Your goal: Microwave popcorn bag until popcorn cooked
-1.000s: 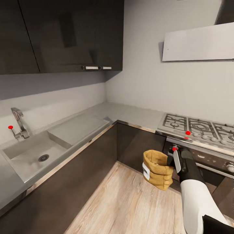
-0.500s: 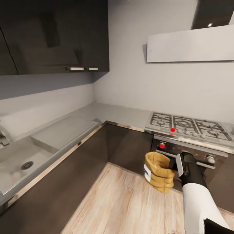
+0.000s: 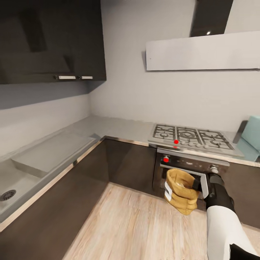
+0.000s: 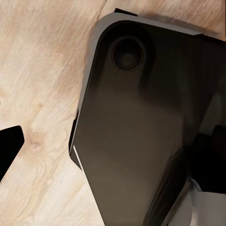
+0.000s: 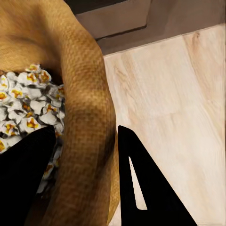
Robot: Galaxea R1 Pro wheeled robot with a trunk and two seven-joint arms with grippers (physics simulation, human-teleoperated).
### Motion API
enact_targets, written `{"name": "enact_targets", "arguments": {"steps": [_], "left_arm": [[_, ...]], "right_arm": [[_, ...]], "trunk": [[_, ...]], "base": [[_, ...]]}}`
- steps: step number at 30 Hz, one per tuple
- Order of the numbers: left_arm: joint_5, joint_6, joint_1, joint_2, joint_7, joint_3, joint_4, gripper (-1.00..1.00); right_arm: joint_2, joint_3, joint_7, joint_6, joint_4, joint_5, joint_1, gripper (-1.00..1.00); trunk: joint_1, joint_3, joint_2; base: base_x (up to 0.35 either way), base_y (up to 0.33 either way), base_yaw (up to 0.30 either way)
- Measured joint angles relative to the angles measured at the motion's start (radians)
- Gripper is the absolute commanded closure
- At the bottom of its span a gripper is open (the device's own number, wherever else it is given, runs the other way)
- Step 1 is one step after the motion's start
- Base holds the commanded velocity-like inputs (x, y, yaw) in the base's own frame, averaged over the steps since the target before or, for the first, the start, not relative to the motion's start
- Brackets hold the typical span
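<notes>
Swinging right: view pans, microwave [image 3: 251, 139] slides in.
Right gripper [image 3: 200, 185] clamps the bag [image 3: 180, 191] rim, upright; microwave lies up and right, on the counter [image 3: 119, 128].

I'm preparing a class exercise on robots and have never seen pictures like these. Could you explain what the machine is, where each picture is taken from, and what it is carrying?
These are simulator renders of a wheeled robot with two arms, steered by a person. The wide picture comes from a camera on its head, looking down into a kitchen: a grey countertop, a gas hob, an oven below it, and a pale blue microwave at the edge. The right gripper holds a tan popcorn bag above the wood floor, in front of the oven. The other two pictures come from cameras near each gripper. The right wrist view shows dark fingers pinching the bag's wall, with popcorn inside. The left wrist view shows a dark part of the robot over the floor.
</notes>
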Motion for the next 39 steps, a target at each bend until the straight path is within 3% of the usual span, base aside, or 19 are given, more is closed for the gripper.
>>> {"name": "enact_targets", "arguments": {"steps": [39], "left_arm": [[0.001, 0.0, 0.0, 0.001, 0.0, 0.0, 0.0, -1.0]], "right_arm": [[0.0, -0.009, -0.001, 0.0, 0.002, 0.0, 0.0, 1.0]], "trunk": [[0.0, 0.019, 0.0]], "base": [[0.0, 0.0, -0.242]]}}
